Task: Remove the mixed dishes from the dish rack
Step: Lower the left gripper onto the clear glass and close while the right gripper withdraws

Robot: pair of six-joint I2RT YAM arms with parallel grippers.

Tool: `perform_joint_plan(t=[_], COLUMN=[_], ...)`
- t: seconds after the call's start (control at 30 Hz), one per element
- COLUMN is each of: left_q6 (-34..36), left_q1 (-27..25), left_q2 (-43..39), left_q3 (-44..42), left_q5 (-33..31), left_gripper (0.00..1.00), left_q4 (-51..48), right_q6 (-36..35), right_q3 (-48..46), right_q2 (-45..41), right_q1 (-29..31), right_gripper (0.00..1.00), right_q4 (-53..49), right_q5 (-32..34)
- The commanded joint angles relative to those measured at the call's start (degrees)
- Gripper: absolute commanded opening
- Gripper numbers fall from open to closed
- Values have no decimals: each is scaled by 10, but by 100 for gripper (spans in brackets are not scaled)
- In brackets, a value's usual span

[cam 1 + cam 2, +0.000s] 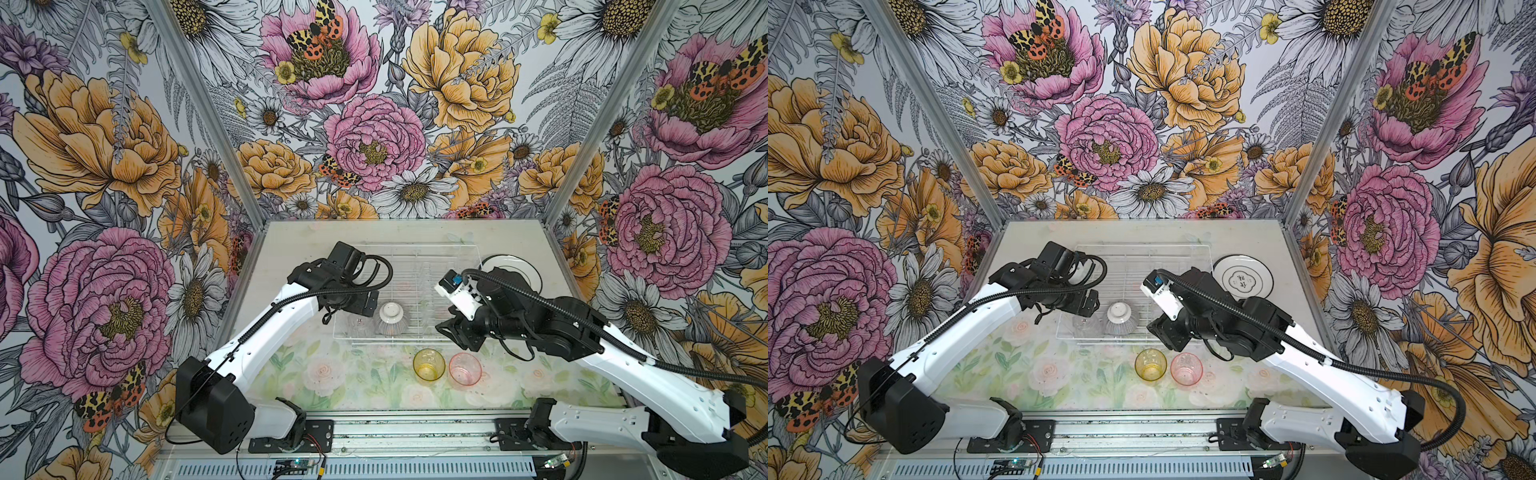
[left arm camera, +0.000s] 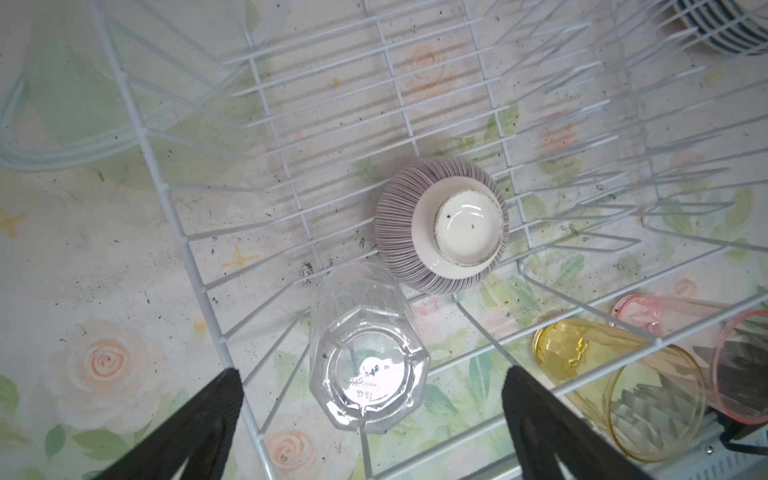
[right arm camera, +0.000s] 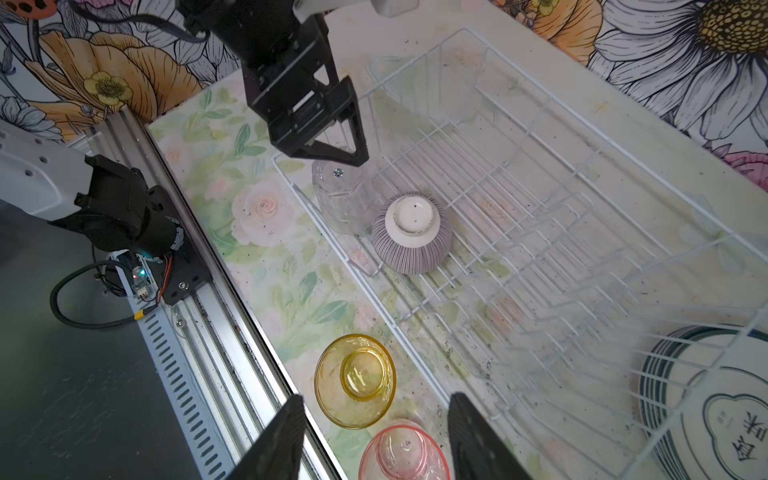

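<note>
Where the rack sits: mid-table, with an upturned bowl and clear glass just beside each other inside.
Left claw: spread wide, empty, above the clear glass.
Right claw: spread, empty, near the pink glass.
Unloaded: amber glass and pink glass in front of the rack, plates stacked to its right.

Plate: two printed characters, illegible. Clear tumbler base: blurred print.

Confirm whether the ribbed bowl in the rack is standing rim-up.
No, the ribbed bowl sits upside down in the dish rack, white foot facing up.
</note>
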Motion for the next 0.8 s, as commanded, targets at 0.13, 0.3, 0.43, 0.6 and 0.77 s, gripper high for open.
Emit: perform_joint_plan(t=[0.13, 0.3, 0.43, 0.6, 0.77], left_q6=[-29, -29, -23, -18, -13], left_q1=[-18, -22, -19, -19, -18], left_q2=[10, 39, 62, 92, 111], left_q3=[-21, -29, -24, -18, -18], left_q5=[-17, -26, -17, -17, -19], left_gripper=[99, 99, 99, 99, 99], left_q4=[-32, -25, -13, -13, -14], right_q6=[8, 6, 10, 14, 16], right_q3=[-35, -45, -56, -68, -77], right_q2=[2, -7, -19, -34, -41], right_q1=[-14, -20, -24, -28, -34], right_gripper=[57, 57, 57, 57, 58], right_q4=[63, 71, 78, 81, 85], right_q5=[-25, -26, -25, -21, -21])
